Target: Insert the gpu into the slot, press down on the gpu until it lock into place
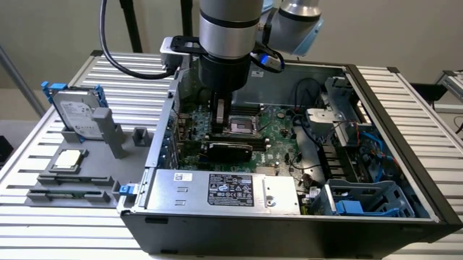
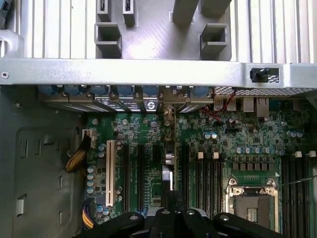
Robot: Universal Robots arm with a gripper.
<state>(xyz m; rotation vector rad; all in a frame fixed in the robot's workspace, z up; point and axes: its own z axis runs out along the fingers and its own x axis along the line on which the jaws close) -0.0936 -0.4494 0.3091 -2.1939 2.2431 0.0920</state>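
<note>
Clerk: Item one, gpu (image 1: pixel 230 148). Location?

Checker: Inside the open computer case (image 1: pixel 376 214), on the motherboard (image 1: pixel 278 122). It stands on its long edge just beside the CPU socket (image 1: pixel 241 125), on the side of the socket that faces the silver power-supply box (image 1: pixel 224 189). It looks level and low on the board, so I judge it to be in or on the slot. The slot itself is hidden under the card.

Clerk: Why upright?

Checker: The connector edge has to face down to meet the slot, which leaves the top edge free to be pressed.

Clerk: Item two, gripper (image 1: pixel 220 115). State?

Checker: It is just to the side of the CPU socket, close to the card's top. It is shut, with nothing between the fingers.

Clerk: Item three, arm (image 1: pixel 227 32). Pose?

Checker: Last links are vertical and the wrist points straight down over the card. This suits a downward push.
</note>
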